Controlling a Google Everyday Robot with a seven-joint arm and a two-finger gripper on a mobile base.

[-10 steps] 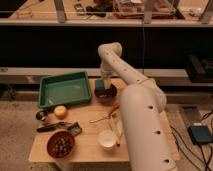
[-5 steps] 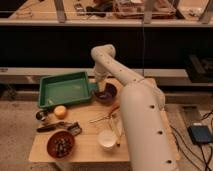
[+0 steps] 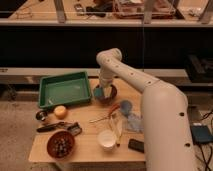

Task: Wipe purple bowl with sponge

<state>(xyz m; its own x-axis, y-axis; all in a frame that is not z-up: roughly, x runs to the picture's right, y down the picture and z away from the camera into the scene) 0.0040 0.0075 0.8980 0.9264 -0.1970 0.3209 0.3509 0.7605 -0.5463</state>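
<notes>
A: Start with the big things. What's where?

B: The white arm (image 3: 150, 95) reaches from the right foreground across the wooden table (image 3: 85, 145). On the table's left sits the green tray (image 3: 64, 90); the purple bowl (image 3: 106, 94) stands just beside the tray's right wall, near the far edge.

A: And the gripper?

B: The gripper (image 3: 101, 91) is down at the bowl's left rim, clamped shut on the sponge (image 3: 99, 92), a small teal block. I think the sponge touches the bowl's inside, but the wrist hides the contact.

A: What has changed?

B: Over the last second the wrist has moved about at the bowl's left side, close to the tray. That looks like a wiping stroke under way, so the task seems to be mid-wipe rather than finished.

A: Room to move?

B: Tight on the left, where the tray wall is close. The far table edge is near too. Toward the front there is open wood before the pale cloth (image 3: 131, 120), the white cup (image 3: 106, 138) and the brown bowl (image 3: 60, 144).
</notes>
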